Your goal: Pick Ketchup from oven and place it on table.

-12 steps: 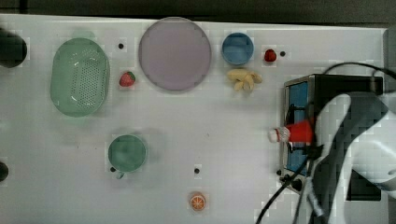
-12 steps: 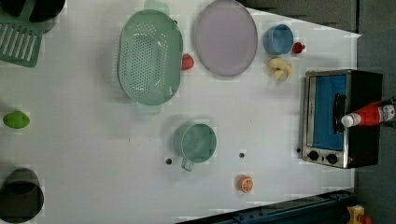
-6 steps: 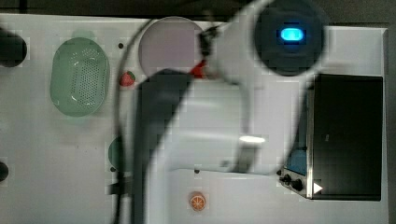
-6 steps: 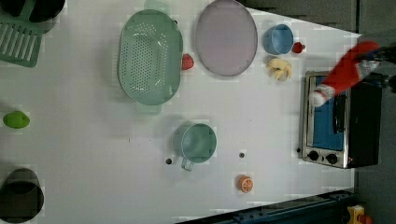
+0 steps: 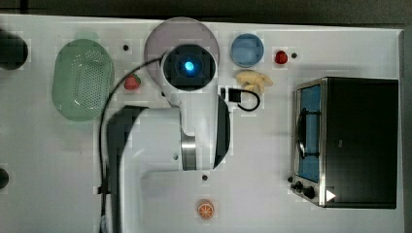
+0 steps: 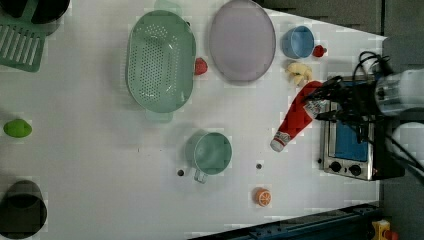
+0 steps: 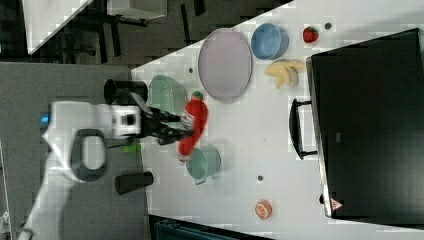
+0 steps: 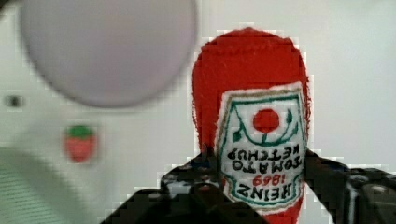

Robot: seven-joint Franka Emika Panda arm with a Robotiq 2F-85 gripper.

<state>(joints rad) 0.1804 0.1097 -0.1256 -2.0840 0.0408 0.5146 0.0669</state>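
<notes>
Gripping the ketchup (image 6: 296, 119) at its label, the gripper (image 6: 320, 106) holds it tilted above the desk (image 6: 90, 150), outside the oven (image 6: 352, 145).

We see a white table (image 5: 58, 160) with small dark holes. Along its far edge in the top view lie a green perforated basket (image 5: 82, 80), a strawberry (image 5: 131, 82), a lilac plate (image 5: 160, 39), a blue bowl (image 5: 247, 50), a second strawberry (image 5: 281, 57) and a banana bunch (image 5: 252, 80). The oven (image 5: 354, 141) stands at the top view's right edge. An orange half (image 5: 206, 209) sits near the near edge. In the left view, a green mug (image 6: 209, 154) rests mid-table and a lime (image 6: 17, 128) near the left view's left edge.
</notes>
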